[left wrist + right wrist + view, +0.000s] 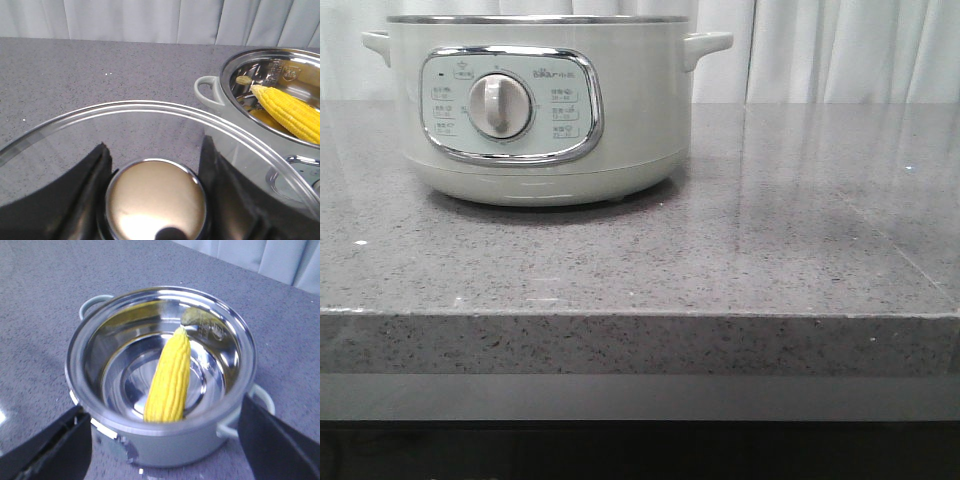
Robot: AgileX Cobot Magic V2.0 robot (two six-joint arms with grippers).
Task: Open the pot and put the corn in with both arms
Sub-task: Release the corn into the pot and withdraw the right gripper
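both grippers off pot [535, 100]: left gripper [155, 165] clamps lid knob [156, 200]; right gripper [165, 440] spread, empty; corn [170, 380] inside.

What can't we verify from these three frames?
- Front view: pot inside, corn and both arms hidden; the pot's wall blocks it.
- Left wrist: left gripper grips the knob of the glass lid; the lid's near edge is cut off.
- Right wrist: right gripper is open and empty; the corn's lower end is behind the rim.
- Panel labels: too small.
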